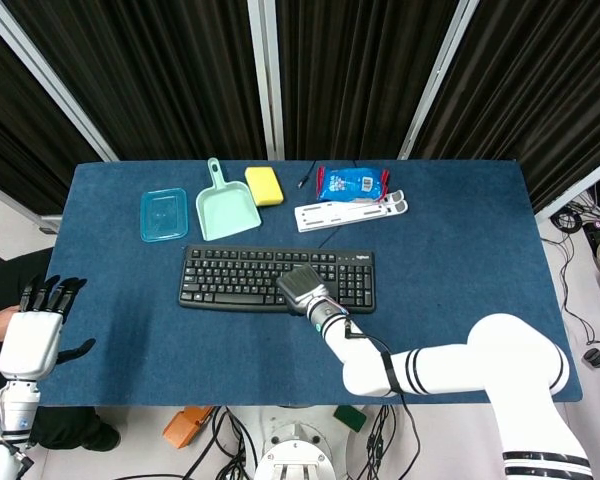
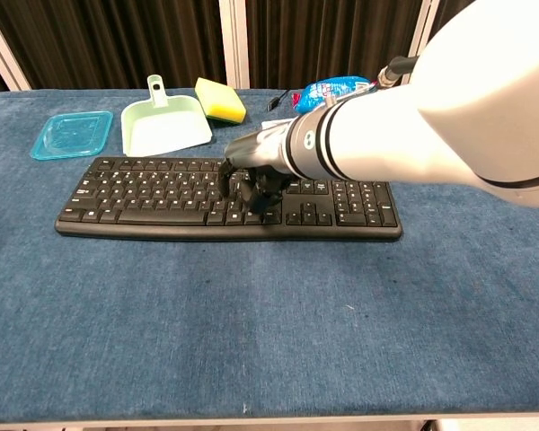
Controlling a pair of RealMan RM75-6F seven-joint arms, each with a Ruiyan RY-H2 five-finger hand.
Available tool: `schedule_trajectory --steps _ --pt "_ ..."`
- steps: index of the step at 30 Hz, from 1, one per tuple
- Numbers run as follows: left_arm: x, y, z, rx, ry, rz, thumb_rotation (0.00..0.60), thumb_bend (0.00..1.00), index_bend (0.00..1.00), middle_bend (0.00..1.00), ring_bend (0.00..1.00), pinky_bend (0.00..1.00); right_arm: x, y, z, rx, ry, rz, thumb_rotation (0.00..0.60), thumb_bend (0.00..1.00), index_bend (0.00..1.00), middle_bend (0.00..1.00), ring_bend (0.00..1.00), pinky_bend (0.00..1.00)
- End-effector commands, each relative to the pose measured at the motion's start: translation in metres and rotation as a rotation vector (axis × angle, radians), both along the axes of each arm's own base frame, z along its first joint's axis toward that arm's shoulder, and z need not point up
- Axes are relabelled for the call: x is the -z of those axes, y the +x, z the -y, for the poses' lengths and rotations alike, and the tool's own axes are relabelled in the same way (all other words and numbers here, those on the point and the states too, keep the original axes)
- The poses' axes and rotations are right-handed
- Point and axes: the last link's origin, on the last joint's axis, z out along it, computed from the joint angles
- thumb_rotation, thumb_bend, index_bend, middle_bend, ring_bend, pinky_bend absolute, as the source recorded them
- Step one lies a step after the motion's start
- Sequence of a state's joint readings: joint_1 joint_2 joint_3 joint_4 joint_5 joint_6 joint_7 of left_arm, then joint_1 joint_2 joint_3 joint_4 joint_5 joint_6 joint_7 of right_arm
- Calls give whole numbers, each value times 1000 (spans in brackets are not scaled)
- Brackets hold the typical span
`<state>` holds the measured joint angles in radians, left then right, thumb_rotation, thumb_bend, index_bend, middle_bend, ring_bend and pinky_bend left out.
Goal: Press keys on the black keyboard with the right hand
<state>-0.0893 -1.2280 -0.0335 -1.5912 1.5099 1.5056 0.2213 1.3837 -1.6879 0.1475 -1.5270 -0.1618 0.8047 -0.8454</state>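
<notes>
The black keyboard (image 1: 230, 275) (image 2: 144, 193) lies flat in the middle of the blue table. My right hand (image 1: 302, 287) (image 2: 256, 175) hovers over its right-centre part, palm down. Its dark fingers (image 2: 251, 196) are curled downward, and their tips touch keys near the bottom rows. It holds nothing. The white forearm reaches in from the near right and hides some keys in the chest view. My left hand (image 1: 35, 330) hangs off the table's left edge with its fingers spread, empty.
Behind the keyboard stand a blue plastic tray (image 1: 164, 214) (image 2: 72, 135), a green dustpan (image 1: 225, 207) (image 2: 164, 127), a yellow sponge (image 1: 264, 185) (image 2: 220, 100), a blue packet (image 1: 350, 183) (image 2: 337, 88) and a flat white holder (image 1: 350, 211).
</notes>
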Motion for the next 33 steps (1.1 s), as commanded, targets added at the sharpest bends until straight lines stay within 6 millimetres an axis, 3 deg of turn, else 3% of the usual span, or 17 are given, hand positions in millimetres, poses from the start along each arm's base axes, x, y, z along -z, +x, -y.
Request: schedule_trajectory --steps 1,10,15,20,21,23,25,27,30,33 --pt "0 0 0 -2 0 1 600 96 161 161 105 4 2 0 0 0 6 -5 533 1000 253 930 1000 1000" --pt "-1 0 2 0 11 2 600 96 161 161 105 4 -4 4 -1 -8 -11 12 532 1000 247 930 1000 1000" --pt "-4 0 3 4 18 1 600 96 161 161 106 4 -38 1 4 -17 -95 52 531 1000 240 930 1000 1000" --pt "-6 2 2 16 24 4 600 96 161 161 106 4 -87 -19 -1 -12 -210 75 529 999 178 930 1000 1000" --pt "-6 2 2 18 26 4 600 96 161 161 106 4 -97 -26 -2 -6 -233 80 529 971 149 930 1000 1000" --pt "-7 3 1 23 29 6 600 96 161 161 105 4 -121 -46 -7 6 -308 85 528 824 99 911 990 998" --pt "-7 3 1 27 33 9 600 96 161 161 106 4 -145 -74 -15 5 -413 53 525 582 38 770 867 906" --pt "-7 4 1 29 34 10 600 96 161 161 105 4 -163 -100 -26 15 -494 21 525 411 3 536 617 718" --pt "-7 4 1 33 34 12 600 96 161 161 105 4 -187 -140 -48 60 -584 49 525 291 0 239 268 447" --pt "-7 7 0 40 35 14 600 96 161 161 105 4 -210 -179 -73 119 -651 112 522 239 0 66 63 243"
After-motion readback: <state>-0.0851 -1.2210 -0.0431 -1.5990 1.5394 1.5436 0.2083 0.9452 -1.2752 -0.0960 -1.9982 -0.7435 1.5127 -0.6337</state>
